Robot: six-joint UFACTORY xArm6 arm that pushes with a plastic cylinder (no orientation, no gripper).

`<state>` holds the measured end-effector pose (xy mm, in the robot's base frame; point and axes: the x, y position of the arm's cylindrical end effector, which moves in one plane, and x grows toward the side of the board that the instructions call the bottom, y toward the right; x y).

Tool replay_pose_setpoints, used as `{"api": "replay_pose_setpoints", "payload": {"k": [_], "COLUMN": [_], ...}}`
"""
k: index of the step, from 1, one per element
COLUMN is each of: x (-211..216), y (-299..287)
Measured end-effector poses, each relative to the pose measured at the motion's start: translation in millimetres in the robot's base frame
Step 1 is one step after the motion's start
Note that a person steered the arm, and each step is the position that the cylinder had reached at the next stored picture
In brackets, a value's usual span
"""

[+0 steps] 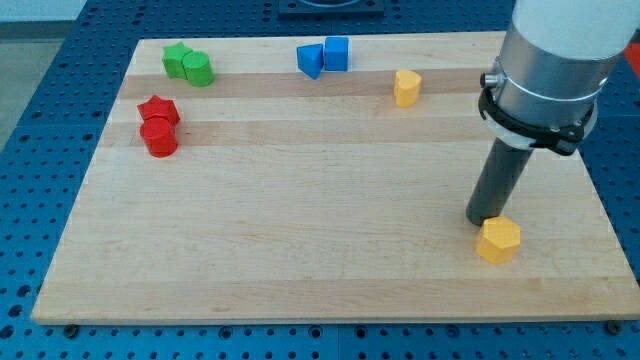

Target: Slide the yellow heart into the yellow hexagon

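Observation:
The yellow heart [406, 87] lies near the view's top, right of centre, on the wooden board [300, 230]. The yellow hexagon [498, 240] lies at the lower right of the board. My rod comes down from the upper right and my tip [483, 220] stands just above and left of the yellow hexagon, touching or nearly touching it. The heart is far from my tip, up and to the left.
A green star and a green cylinder [198, 69] sit together at the top left. A red star [158, 110] and a red cylinder [159, 138] sit below them. Two blue blocks [323, 56] lie at the top centre. The board's right edge is a good way to the right of the hexagon.

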<state>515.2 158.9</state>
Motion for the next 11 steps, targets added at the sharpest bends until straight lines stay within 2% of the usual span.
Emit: {"api": "replay_pose_setpoints", "payload": {"k": [6,8,11], "x": [-220,-243,-224], "y": [1,-23,-63]}}
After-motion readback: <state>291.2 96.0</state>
